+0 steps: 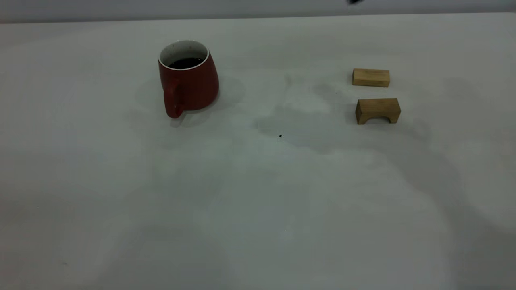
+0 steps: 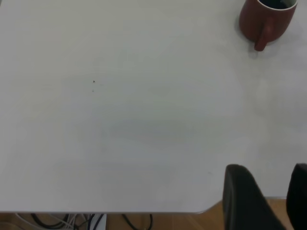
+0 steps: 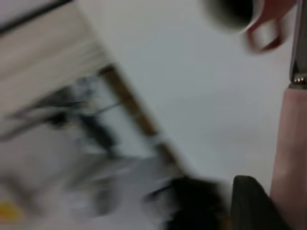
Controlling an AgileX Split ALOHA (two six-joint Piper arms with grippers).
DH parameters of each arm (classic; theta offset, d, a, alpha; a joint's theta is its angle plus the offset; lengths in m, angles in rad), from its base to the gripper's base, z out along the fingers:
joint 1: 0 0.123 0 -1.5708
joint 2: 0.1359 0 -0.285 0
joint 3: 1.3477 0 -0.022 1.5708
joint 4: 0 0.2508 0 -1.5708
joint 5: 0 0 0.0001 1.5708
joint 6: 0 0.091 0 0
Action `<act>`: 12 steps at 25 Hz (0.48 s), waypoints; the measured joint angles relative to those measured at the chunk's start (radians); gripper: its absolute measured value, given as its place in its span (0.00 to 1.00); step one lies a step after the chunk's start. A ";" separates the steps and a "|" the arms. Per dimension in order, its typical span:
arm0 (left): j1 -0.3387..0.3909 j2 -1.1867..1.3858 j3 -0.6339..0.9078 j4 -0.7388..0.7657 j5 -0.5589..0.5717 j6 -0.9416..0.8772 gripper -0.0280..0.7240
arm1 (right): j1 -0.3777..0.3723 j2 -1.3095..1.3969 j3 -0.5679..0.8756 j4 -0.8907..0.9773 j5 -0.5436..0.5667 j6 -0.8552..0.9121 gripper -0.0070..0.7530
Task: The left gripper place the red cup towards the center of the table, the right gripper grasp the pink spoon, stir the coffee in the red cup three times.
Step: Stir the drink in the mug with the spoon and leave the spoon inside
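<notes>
The red cup stands upright on the left half of the table, handle toward the camera, with dark coffee inside. My left gripper hangs open over the table's corner, far from the cup, and does not show in the exterior view. My right gripper is shut on the pink spoon, whose pink handle lies against the one black finger that shows. The spoon's metal neck points toward the cup. This view is blurred.
Two tan wooden blocks lie on the right half of the table, a flat one behind an arched one. A tiny dark speck marks the middle. A black bit shows at the top edge.
</notes>
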 joint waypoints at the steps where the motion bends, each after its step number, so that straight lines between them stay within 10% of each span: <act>1: 0.000 0.000 0.000 0.000 0.000 0.000 0.43 | 0.020 0.011 0.000 0.067 0.000 0.032 0.18; 12: 0.000 0.000 0.000 0.000 0.000 0.000 0.43 | 0.192 0.238 -0.233 0.328 0.003 0.492 0.18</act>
